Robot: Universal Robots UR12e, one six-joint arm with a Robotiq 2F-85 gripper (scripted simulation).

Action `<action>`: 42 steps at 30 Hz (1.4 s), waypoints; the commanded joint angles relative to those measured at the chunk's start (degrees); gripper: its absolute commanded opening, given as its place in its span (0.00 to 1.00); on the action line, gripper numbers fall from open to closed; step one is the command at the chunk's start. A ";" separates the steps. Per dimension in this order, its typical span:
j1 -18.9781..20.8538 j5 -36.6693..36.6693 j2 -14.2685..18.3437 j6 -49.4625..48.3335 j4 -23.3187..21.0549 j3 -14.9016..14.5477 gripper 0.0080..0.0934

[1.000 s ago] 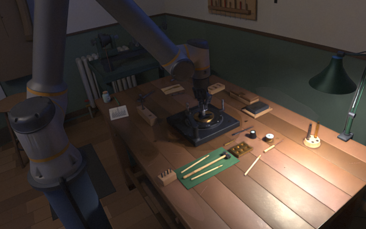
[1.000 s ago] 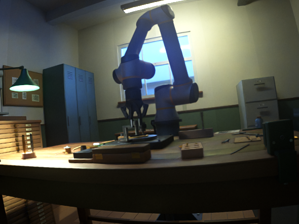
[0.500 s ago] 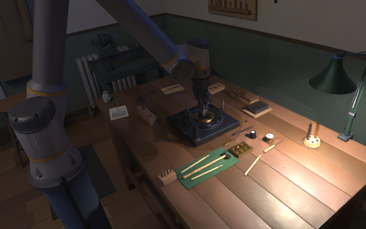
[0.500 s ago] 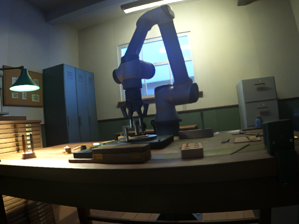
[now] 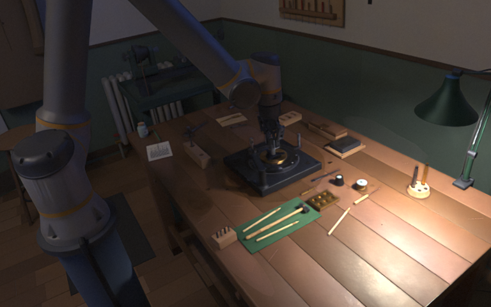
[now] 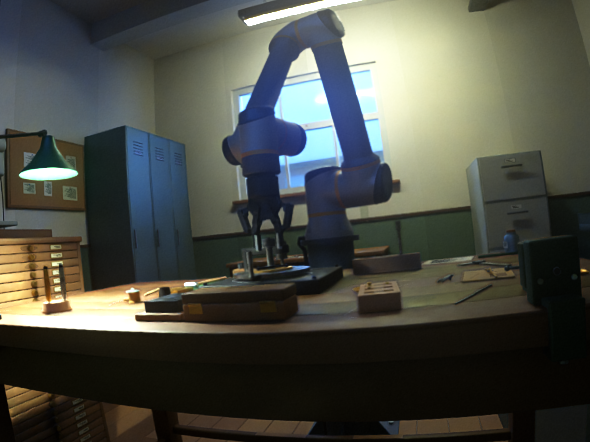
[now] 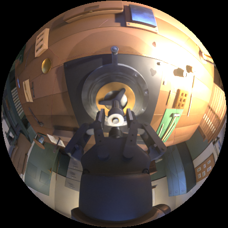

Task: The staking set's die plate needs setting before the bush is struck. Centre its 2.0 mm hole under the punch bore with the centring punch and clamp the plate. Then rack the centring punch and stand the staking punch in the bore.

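Note:
A punch stands upright in the bore of the staking set's arm, its pale round top facing the wrist camera. My gripper hangs open right over it, a finger on either side, and holds nothing. Below lies the round die plate with its brass centre, on the dark square base in the middle of the bench. A clamp lever sticks out at the plate's far rim. Near the desk lamp a round punch rack holds one dark punch and one brass-coloured punch.
Posts stand up around the base near my fingers. A green mat with a hammer and pale sticks lies in front. A brass tray, a small knob, a spool and wooden blocks lie around. The lamp stands far right.

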 commanded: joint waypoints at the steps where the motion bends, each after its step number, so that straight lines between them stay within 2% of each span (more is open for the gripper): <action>1: 0.00 0.00 -0.10 0.00 0.05 -0.05 0.52; 21: 0.00 0.00 -4.71 0.00 5.95 -1.34 0.52; 30: 0.00 0.00 -5.38 0.00 6.86 -1.58 0.52; 37: 0.00 0.00 -5.37 0.00 6.85 -1.57 0.36; 42: 0.00 0.00 -5.37 0.00 6.85 -1.58 0.35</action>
